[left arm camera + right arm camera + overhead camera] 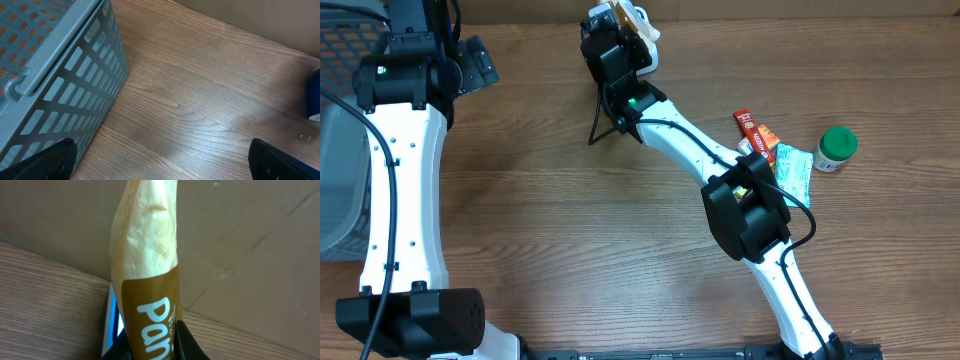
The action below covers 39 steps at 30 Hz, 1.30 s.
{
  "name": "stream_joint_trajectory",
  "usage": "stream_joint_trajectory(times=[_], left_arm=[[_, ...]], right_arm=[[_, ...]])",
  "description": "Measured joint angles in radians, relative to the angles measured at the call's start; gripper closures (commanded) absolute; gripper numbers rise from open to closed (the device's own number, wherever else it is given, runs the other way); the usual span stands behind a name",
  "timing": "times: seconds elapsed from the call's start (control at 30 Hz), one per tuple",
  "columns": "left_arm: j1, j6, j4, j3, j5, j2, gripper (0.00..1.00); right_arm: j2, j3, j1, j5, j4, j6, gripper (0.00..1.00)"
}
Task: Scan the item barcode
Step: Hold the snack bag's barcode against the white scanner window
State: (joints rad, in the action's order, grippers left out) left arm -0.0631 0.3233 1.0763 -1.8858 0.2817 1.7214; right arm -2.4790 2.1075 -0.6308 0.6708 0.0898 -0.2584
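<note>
**Right wrist view:** the right gripper (pixel 152 352) is clenched on the packet (pixel 147 280), held upright, with a brown band lettered in white below a cream embossed top. This view shows the blue-lit panel (pixel 112 322) just behind it.

**Left wrist view:** the left gripper (pixel 162 162) is released, its fingertips wide apart above the wooden table (pixel 200 100), beside the grey lattice basket (pixel 75 75). The basket's contents cannot be told.

**Overhead view:** the right arm (pixel 720 170) reaches diagonally to the table's far edge. The left arm (pixel 405 200) runs straight along the left side. Sachets (pixel 760 135) and a green-lidded jar (pixel 837 148) lie near the right arm's elbow.
</note>
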Motion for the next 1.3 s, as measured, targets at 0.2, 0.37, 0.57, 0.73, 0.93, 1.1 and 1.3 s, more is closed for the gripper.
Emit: stream_joint_trajectory(times=[0.2, 0.37, 0.57, 0.73, 0.93, 1.1, 1.3], left_arm=[[0.000, 0.000, 0.000, 0.000, 0.000, 0.000, 0.00], [0.000, 0.000, 0.000, 0.000, 0.000, 0.000, 0.00], [0.000, 0.000, 0.000, 0.000, 0.000, 0.000, 0.00], [0.000, 0.000, 0.000, 0.000, 0.000, 0.000, 0.00], [0.000, 0.000, 0.000, 0.000, 0.000, 0.000, 0.00], [0.000, 0.000, 0.000, 0.000, 0.000, 0.000, 0.00], [0.000, 0.000, 0.000, 0.000, 0.000, 0.000, 0.00]], right_arm=[[0.000, 0.000, 0.000, -0.042, -0.011, 0.004, 0.96], [0.000, 0.000, 0.000, -0.054, -0.015, 0.005, 0.96], [0.000, 0.000, 0.000, -0.062, -0.016, 0.005, 0.96], [0.000, 0.000, 0.000, -0.073, -0.013, 0.005, 0.96], [0.000, 0.000, -0.002, -0.087, 0.035, 0.005, 0.96], [0.000, 0.000, -0.006, -0.089, 0.093, 0.005, 0.96], [0.000, 0.000, -0.006, -0.077, 0.096, 0.010, 0.96]])
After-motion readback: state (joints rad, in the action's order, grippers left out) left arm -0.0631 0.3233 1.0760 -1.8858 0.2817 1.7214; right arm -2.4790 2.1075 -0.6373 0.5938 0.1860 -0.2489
